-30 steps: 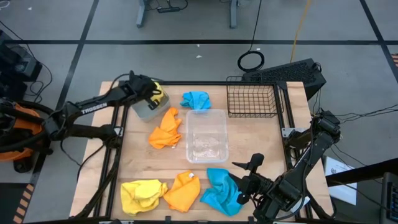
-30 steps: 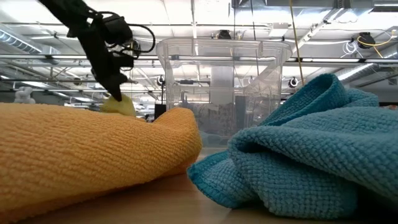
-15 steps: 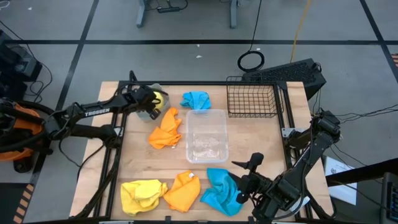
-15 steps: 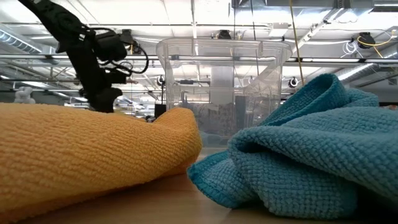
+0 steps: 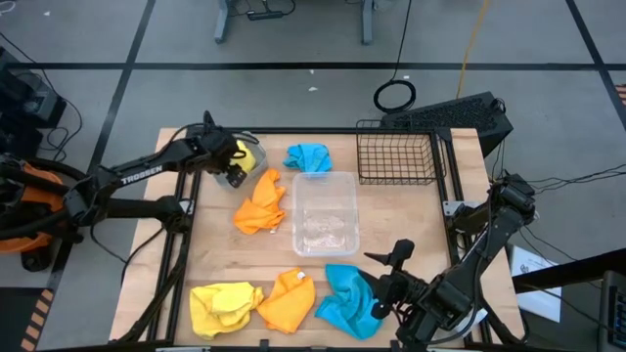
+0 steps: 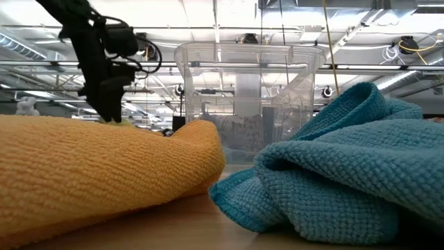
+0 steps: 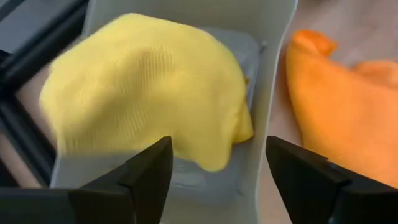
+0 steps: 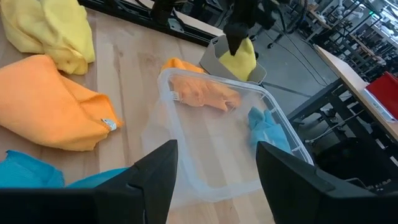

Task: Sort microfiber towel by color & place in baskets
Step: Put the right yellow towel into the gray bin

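Left gripper (image 5: 233, 166) released since earlier; bright yellow fuzzy towel (image 7: 146, 87) lies in grey plastic bin (image 7: 266, 112), probably just beyond spread fingers.

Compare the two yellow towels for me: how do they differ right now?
One yellow towel sits bunched inside the grey bin at the table's far left corner, under the open left claw. The other yellow towel lies loose on the table's near edge, beside an orange towel, in no basket. Both are crumpled.
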